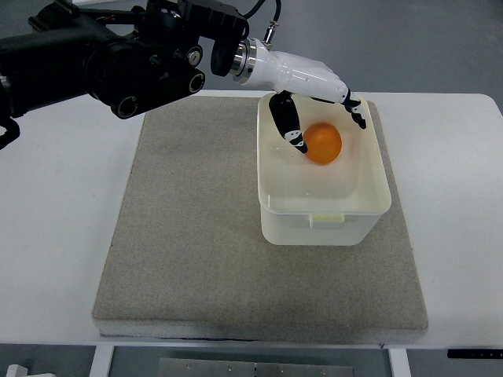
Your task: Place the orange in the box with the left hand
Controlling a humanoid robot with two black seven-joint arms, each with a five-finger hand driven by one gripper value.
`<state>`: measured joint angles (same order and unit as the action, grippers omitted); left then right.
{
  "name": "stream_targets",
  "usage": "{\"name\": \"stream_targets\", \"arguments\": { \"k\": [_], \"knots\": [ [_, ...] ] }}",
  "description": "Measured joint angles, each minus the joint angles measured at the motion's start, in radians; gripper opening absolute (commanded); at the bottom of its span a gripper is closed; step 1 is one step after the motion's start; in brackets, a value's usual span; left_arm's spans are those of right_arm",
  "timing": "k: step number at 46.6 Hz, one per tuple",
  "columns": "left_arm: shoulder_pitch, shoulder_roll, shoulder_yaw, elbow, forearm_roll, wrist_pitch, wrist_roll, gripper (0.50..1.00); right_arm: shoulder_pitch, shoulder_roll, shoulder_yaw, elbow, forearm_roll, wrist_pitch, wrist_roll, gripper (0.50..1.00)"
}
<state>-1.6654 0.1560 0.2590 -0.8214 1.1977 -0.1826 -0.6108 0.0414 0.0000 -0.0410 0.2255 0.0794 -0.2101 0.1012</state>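
Orange (323, 143) round, bright, inside box (326, 210), left hand (310, 82) above.

Item one: a round, smooth, bright orange fruit (323, 143), intact, sits inside the container, in its far half, slightly left of centre. Whether it rests on the floor of the container cannot be told.

Item two: a translucent white plastic rectangular box (324, 220) with rounded corners, upright, lid off, a small tab on its near rim. It stands on the right part of a grey pad, long axis running away from the viewer.
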Motion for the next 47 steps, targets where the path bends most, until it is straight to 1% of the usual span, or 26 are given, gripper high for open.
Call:
{"name": "stream_targets", "arguments": {
  "k": [23,29,41,47],
  "knots": [
    [-0.026,0.040,-0.001,0.019,-0.002,0.002,0.000,0.887,0.000,0.000,0.000,0.000,-0.001,0.000,0.000,0.944],
    [-0.011,0.052,0.005,0.082,0.000,0.003,0.000,0.887,0.000,0.000,0.000,0.000,-0.001,0.000,0.000,0.944],
    [0.011,0.054,0.094,0.279,-0.001,0.004,0.000,0.885,0.000,0.000,0.000,0.000,-0.001,0.000,0.000,0.944],
    [0.043,0.053,0.114,0.353,-0.001,0.009,0.000,0.885,0.000,0.000,0.000,0.000,-0.001,0.000,0.000,0.944]
  ]
}}
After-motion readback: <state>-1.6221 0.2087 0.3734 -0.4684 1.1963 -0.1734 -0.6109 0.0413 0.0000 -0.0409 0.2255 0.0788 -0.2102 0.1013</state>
